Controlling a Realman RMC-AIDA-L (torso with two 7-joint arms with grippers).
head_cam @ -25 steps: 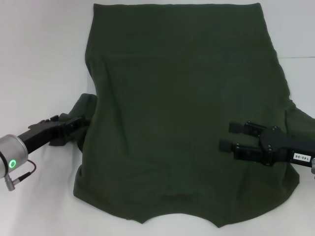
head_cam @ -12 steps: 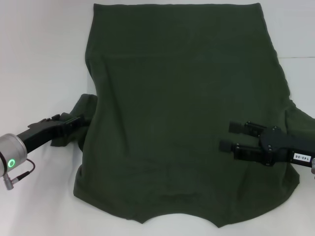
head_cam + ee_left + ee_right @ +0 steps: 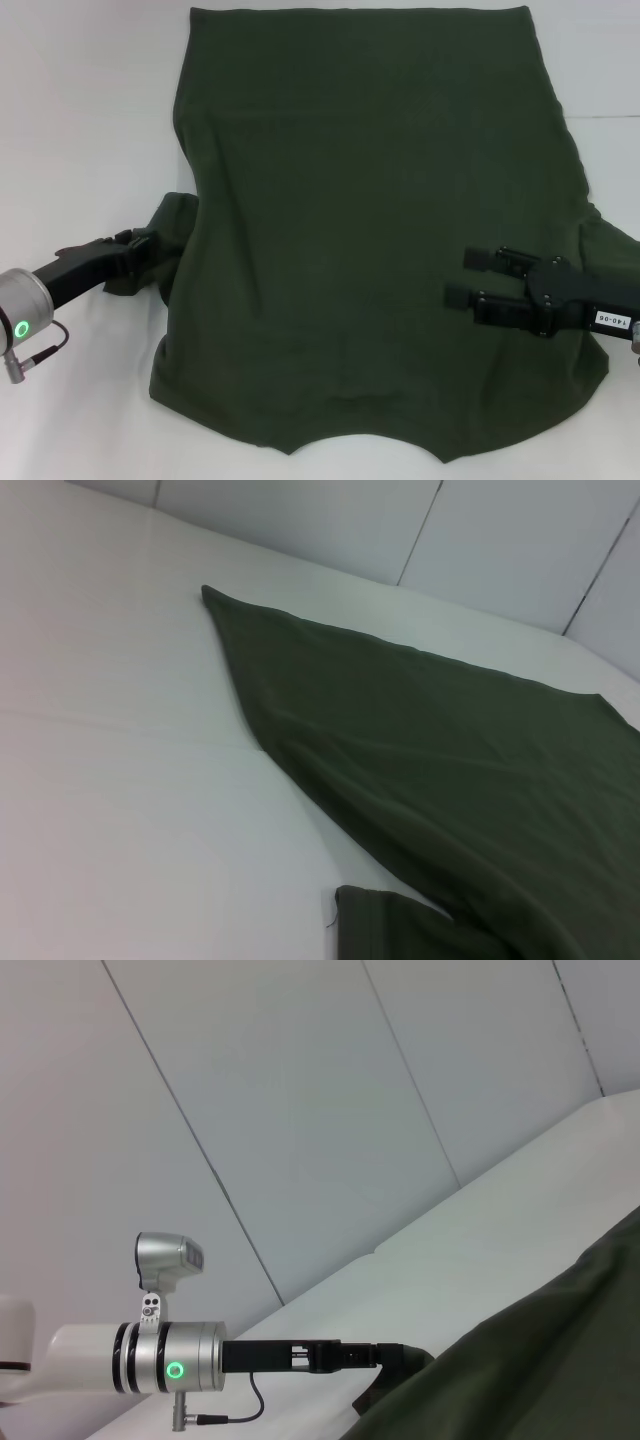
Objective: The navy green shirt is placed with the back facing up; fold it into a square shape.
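The navy green shirt lies spread flat on the white table, hem at the far side and neckline at the near edge. It also shows in the left wrist view and the right wrist view. My left gripper is at the bunched left sleeve, low on the table. The right wrist view shows that gripper from farther off, touching the sleeve. My right gripper is open over the shirt's right side near the shoulder, with nothing between its fingers.
The white table stretches bare to the left of the shirt. The right sleeve lies out past my right arm. Grey wall panels stand behind the table.
My left gripper has partly closed at the sleeve. The right gripper and the body of the shirt have not moved.
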